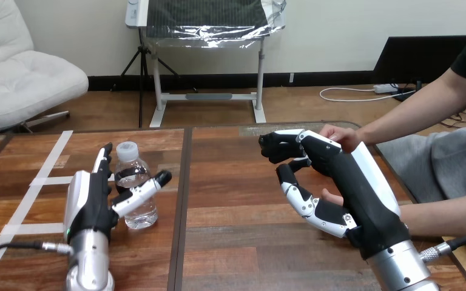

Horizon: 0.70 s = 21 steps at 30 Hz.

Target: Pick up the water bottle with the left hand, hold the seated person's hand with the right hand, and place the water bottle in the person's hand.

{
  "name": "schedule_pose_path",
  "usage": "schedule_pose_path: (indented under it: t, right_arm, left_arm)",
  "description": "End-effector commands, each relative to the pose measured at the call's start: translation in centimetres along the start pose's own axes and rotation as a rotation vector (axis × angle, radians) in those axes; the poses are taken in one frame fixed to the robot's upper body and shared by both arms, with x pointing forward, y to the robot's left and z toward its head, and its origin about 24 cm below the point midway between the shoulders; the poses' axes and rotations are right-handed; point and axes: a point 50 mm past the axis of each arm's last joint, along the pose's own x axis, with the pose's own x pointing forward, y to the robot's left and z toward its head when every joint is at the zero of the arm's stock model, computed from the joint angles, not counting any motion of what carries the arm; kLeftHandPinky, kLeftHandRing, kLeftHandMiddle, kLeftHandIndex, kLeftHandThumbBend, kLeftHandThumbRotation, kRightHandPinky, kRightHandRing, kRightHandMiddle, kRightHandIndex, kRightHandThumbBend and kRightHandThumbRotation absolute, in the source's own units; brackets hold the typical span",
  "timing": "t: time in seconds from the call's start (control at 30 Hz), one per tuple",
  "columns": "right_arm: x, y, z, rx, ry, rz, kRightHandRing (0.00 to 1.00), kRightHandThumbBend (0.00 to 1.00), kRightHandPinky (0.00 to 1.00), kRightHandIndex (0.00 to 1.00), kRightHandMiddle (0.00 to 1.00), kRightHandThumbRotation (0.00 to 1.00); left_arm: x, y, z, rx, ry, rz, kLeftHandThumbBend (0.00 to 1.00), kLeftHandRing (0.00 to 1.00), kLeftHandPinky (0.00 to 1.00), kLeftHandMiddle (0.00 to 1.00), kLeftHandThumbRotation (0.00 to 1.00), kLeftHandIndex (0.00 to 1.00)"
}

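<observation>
Water bottle [136,188] stands upright on the surface [236,200], left half, well back from the front edge. It is clear plastic w/ a white cap [127,149] on and a dark label [131,177] round the middle. Contents look clear; fill level can't tell.

Left hand [91,203] is just beside the bottle on its left, spread. Its fingers [104,160] are straight and point away from the robot along the bottle's left side, and its thumb [144,190] reaches across the bottle's front. So the bottle sits btwn thumb and fingers; actual contact can't tell.

Right hand [343,173] is over the surface's right half, well apart from the bottle. The person's upper hand [341,137] lies against its far side, touching. A bit of the person's lower hand [331,196] shows just behind its palm, rest hidden. Whether the right hand grips either one: can't tell.

White tape strips [50,159] cross the surface at far left.
</observation>
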Motion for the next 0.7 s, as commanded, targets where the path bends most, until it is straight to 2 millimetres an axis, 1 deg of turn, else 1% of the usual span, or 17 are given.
schedule_pose_path:
  t: [0.0,0.53,0.67]
  right_arm:
    - [1.43,-1.01,1.28,-0.037,-0.08,-0.013,0.69,0.2,0.61,0.7,0.7,0.0]
    - [1.37,-0.92,1.23,-0.023,-0.079,-0.007,0.7,0.21,0.62,0.7,0.7,0.0]
    - [1.33,-0.95,1.21,-0.026,-0.079,-0.008,0.69,0.21,0.62,0.69,0.7,0.0]
  left_arm:
    - [1.86,0.56,3.17,0.01,-0.086,0.014,1.0,0.9,0.82,0.95,0.57,0.96]
    - [2.66,-0.04,3.02,0.057,-0.064,0.006,1.0,0.92,0.83,0.95,0.54,0.96]
    - [2.84,-0.16,2.96,0.06,-0.058,0.014,1.0,0.92,0.84,0.94,0.51,0.95]
